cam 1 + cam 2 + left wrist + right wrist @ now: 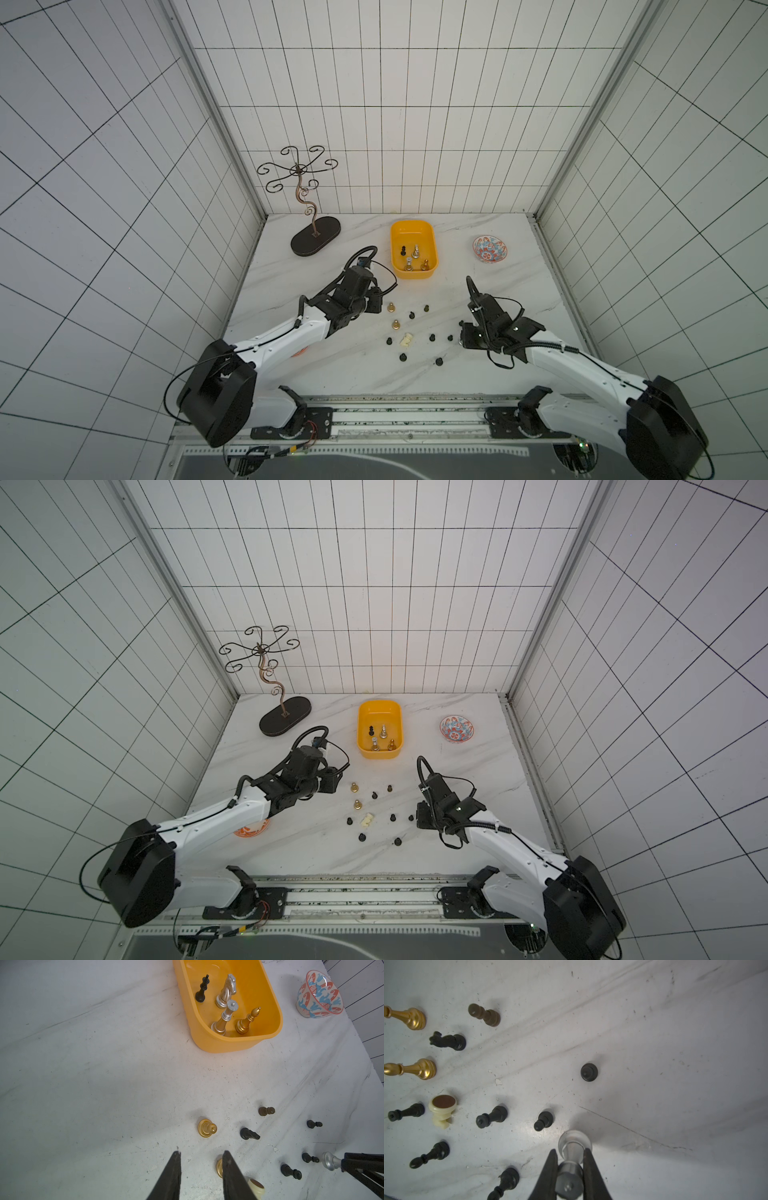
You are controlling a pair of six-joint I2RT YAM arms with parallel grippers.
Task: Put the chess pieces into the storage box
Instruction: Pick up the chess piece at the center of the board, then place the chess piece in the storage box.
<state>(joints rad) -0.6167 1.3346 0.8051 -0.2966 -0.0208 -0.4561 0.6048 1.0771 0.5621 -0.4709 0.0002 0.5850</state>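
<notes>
A wire stand [316, 241] occupies the far left corner of the marble worktop [332, 374]. Just right of it and nearer the front, the left claw [202, 1155] hovers with its jaws partly apart and nothing between them, close beside two upright gold pieces [391, 307]. The yellow box [411, 230] sits at the middle of the far edge, well apart from both arms. It holds four upright pieces [225, 991]: a small black one, a silver knight, another silver one and a gold bishop. In both top views the remaining loose pieces are scattered across the middle of the worktop between the two arms. Most are small and black, one is brown, and a cream piece [407, 340] lies on its side among them. At the right end of that scatter, the right claw [571, 1152] is closed on the slim neck of a silver piece [575, 1140], one finger on each side. Whether the piece's base has left the worktop cannot be told. A red-and-blue patterned bowl [490, 248] stands near the far right corner.
</notes>
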